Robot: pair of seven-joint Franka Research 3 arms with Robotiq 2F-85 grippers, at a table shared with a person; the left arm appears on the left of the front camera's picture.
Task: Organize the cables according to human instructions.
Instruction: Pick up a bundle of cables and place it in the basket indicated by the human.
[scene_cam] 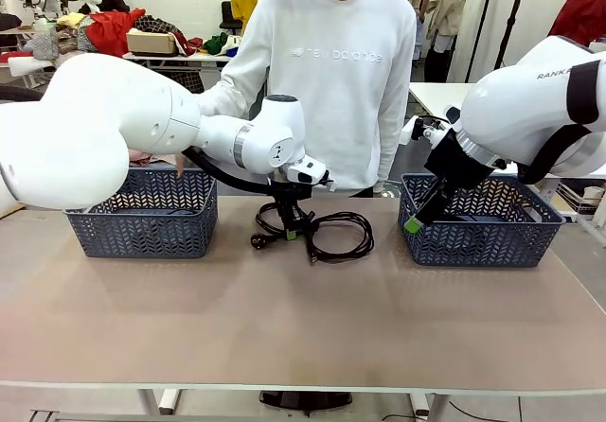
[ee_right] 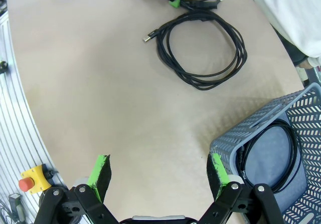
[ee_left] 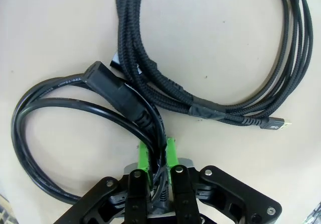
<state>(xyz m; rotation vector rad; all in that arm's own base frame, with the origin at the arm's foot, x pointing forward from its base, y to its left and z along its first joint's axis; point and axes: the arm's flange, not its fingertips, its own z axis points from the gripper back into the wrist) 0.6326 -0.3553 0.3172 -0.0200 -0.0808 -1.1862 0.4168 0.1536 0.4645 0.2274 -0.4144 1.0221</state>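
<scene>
On beige tabletop (scene_cam: 284, 318), coiled cables (scene_cam: 331, 235), two lattice baskets (scene_cam: 142, 223), cluttered room behind

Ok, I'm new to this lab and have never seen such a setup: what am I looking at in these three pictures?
Two white robot arms share a table with a person standing opposite. The front picture looks across the table; the other two come from cameras on each arm's wrist. A left basket and a right basket stand on it; the right basket holds a coiled cable. The left end effector is shut on a smooth black power cord, with a braided cable lying next to it. The right end effector hangs open, holding nothing.
</scene>
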